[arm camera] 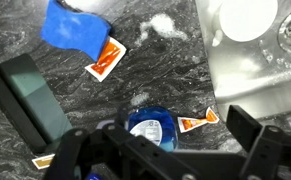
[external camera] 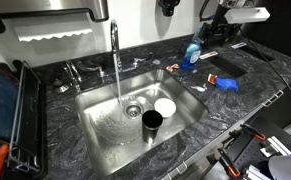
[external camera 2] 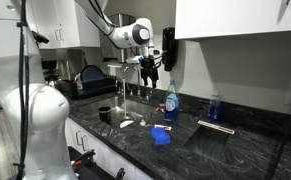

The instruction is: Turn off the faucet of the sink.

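The faucet (external camera: pixel 114 40) is a tall chrome gooseneck behind the sink (external camera: pixel 100 125), and a stream of water runs from it into the steel basin. It also shows in an exterior view (external camera 2: pixel 126 78). Small chrome handles (external camera: pixel 74 70) sit at its base. My gripper (external camera 2: pixel 168 50) hangs open and empty well above the counter, to the side of the faucet. In the wrist view my gripper (arm camera: pixel 160 150) is straight over the blue dish-soap bottle (arm camera: pixel 150 128), with a corner of the sink (arm camera: pixel 240 70) at the upper right.
A black cup (external camera: pixel 152 122) and a white bowl (external camera: pixel 165 105) stand in the basin. The soap bottle (external camera: pixel 190 55), a blue sponge (external camera: pixel 225 82) and orange packets (arm camera: pixel 105 58) lie on the dark stone counter. A black wire dish rack (external camera: pixel 10 115) stands beside the sink.
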